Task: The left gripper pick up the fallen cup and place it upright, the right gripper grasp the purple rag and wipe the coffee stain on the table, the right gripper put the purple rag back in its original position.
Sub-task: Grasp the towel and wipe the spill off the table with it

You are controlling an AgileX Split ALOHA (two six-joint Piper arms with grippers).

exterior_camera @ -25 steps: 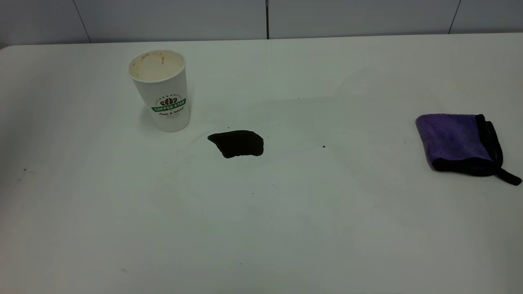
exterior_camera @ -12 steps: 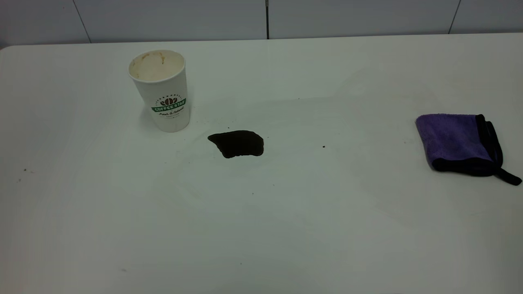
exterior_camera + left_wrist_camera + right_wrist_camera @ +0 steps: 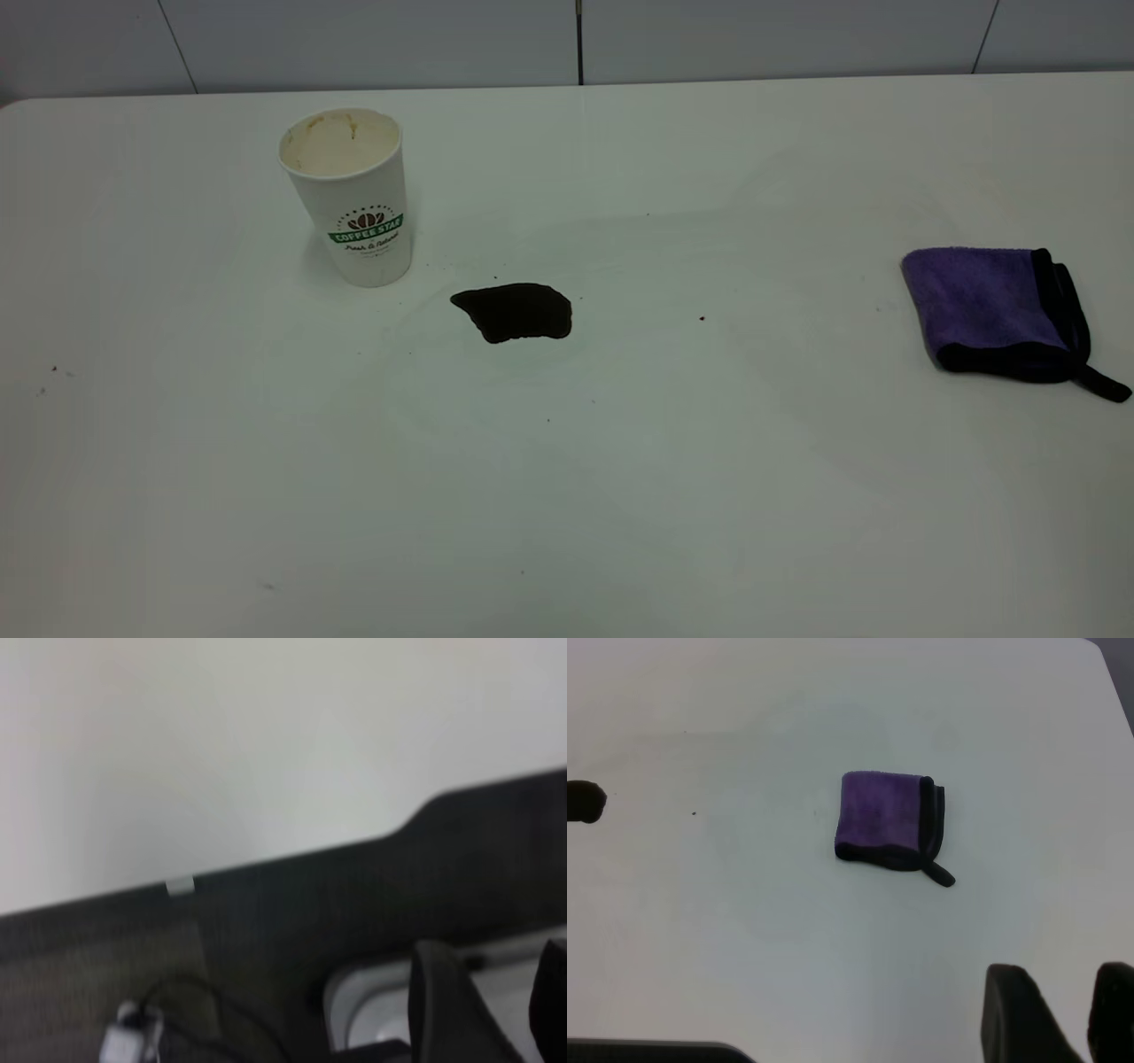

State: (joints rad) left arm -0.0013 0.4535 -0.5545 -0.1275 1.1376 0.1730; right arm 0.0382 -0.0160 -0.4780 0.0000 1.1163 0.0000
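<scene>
- The cup (image 3: 348, 194) stands upright at the upper left of the outside picture, on the white table (image 3: 567, 496).
- The coffee stain (image 3: 514, 311) is a dark blotch near the middle, just beside the cup but not touching it.
- The purple rag (image 3: 1001, 310) lies flat at the far right, well apart from the stain.
- My right tool (image 3: 1059, 1014) hangs above the table with the rag below it. Its two black fingers (image 3: 1019, 1014) sit a little apart and hold nothing.
- My left tool (image 3: 487, 1005) is off past the table edge. It is partly open.
</scene>
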